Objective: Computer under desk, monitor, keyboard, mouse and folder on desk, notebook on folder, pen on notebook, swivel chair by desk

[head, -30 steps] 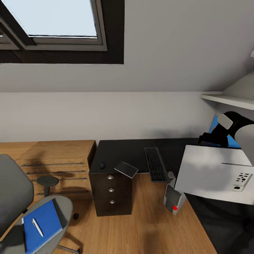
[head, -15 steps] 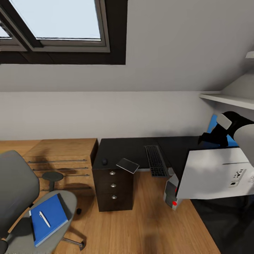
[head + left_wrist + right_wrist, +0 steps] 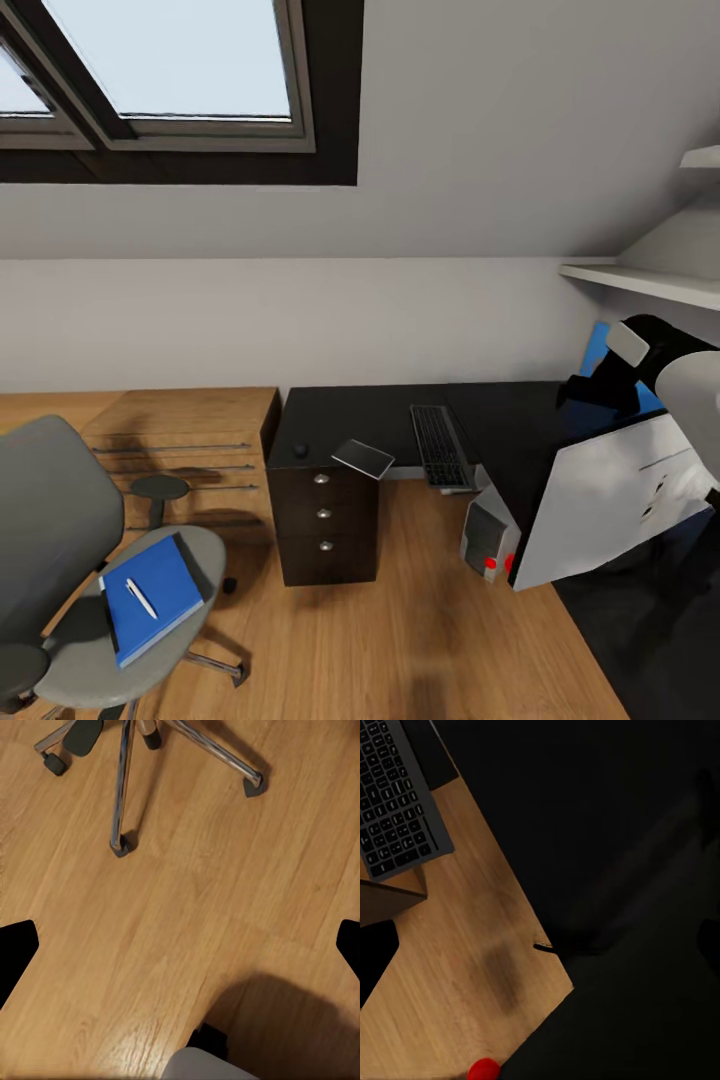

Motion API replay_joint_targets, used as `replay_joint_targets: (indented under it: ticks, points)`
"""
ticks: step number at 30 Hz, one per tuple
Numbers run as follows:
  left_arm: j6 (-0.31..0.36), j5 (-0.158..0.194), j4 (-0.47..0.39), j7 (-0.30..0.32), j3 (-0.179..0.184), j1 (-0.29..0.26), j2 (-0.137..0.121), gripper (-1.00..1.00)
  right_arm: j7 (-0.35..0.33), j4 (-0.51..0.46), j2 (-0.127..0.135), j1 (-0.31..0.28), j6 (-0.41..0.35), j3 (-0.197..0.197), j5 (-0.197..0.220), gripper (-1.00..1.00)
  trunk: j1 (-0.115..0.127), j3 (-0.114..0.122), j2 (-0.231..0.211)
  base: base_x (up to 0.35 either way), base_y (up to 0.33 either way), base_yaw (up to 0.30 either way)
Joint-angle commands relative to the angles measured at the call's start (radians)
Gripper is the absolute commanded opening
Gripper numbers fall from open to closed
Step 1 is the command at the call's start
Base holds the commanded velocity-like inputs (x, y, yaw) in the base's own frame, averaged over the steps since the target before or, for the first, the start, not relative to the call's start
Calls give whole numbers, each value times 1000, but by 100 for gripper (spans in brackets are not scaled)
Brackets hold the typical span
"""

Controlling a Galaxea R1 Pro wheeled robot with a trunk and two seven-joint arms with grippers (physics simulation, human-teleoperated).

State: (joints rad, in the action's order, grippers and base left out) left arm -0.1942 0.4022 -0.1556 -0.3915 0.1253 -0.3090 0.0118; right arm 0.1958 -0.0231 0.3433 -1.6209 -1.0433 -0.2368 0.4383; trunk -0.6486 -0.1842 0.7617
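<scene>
The swivel chair [image 3: 60, 530] stands at the lower left with the blue folder [image 3: 150, 595] on its seat and the white pen [image 3: 140, 598] lying on the folder. On the black desk [image 3: 390, 415] lie the mouse [image 3: 300, 450], the notebook [image 3: 363, 458] overhanging the front edge, and the keyboard [image 3: 440, 447] [image 3: 394, 795]. The computer [image 3: 487, 535] sits on the floor. A big tilted white slab [image 3: 610, 510] with port marks, apparently the monitor's back, hides the desk's right part. My right gripper [image 3: 540, 945] hangs open over dark surface. My left gripper [image 3: 180, 945] is open above bare floor.
A light wooden cabinet [image 3: 170, 440] adjoins the desk on the left. The black drawer unit [image 3: 325, 515] stands under the desk's left end. A white shelf [image 3: 640, 280] juts from the right wall. The chair's silver star base [image 3: 120, 795] spreads over the wooden floor.
The whole view has shifted, bringing the chair further in. The white slab has tilted more steeply, its lower corner now down beside the computer.
</scene>
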Motion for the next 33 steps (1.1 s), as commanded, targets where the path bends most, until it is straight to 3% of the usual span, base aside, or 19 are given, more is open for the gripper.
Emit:
replay_joint_targets:
  ticks: [1,6,19,23,24,33]
  points:
    - [-4,10,1,-4,9,-1,0,100,6,-1,0,0,-4,-7,11,100,0,-2,1,-24,2,0]
    - [-4,9,0,-4,9,-1,0,100,5,-1,-3,0,-4,-8,11,100,0,-2,1,-10,1,0]
    - [-4,9,0,-4,9,-1,0,100,5,-1,-55,0,-4,-7,14,100,0,-2,1,-1,0,0]
    - [-4,10,1,-4,10,-1,0,100,5,2,-85,0,-4,-5,14,100,0,-2,1,0,0,0]
    - [-4,9,1,-4,9,-1,0,100,5,4,-112,0,-4,-4,14,100,0,-2,1,0,0,0]
    - [-3,9,1,-4,9,-1,0,100,5,7,-133,0,-4,-4,13,100,0,-2,1,-41,0,0]
